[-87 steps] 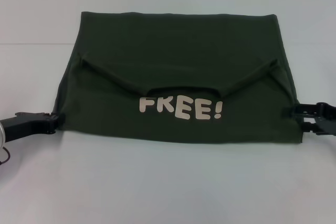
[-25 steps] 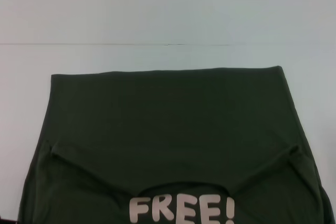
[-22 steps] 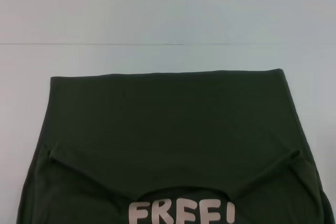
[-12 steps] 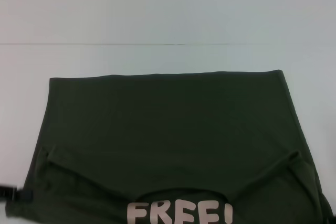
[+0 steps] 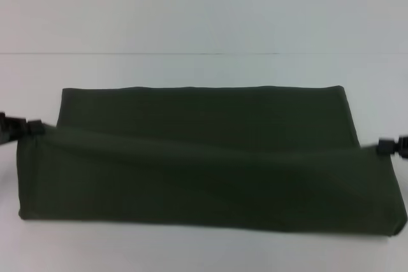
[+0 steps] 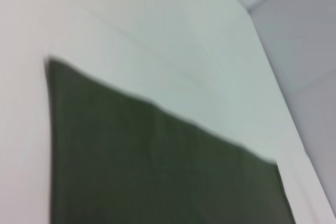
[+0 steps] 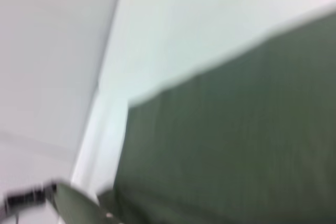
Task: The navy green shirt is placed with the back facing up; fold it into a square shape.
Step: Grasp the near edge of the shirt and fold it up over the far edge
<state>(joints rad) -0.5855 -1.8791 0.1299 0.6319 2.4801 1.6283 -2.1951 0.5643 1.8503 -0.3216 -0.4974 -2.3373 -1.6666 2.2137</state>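
A: Shirt position?
B: The navy green shirt (image 5: 210, 170) lies on the white desk (image 5: 204, 23), plain side up, near layer raised.
A: Grippers?
B: Left gripper (image 5: 32, 128) and right gripper (image 5: 384, 146) each pinch a side edge.

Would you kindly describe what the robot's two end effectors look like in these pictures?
Only the tips show in the head view. The left end effector and the right end effector are both black, blocky and angular. No cables, markings or arm segments can be made out.
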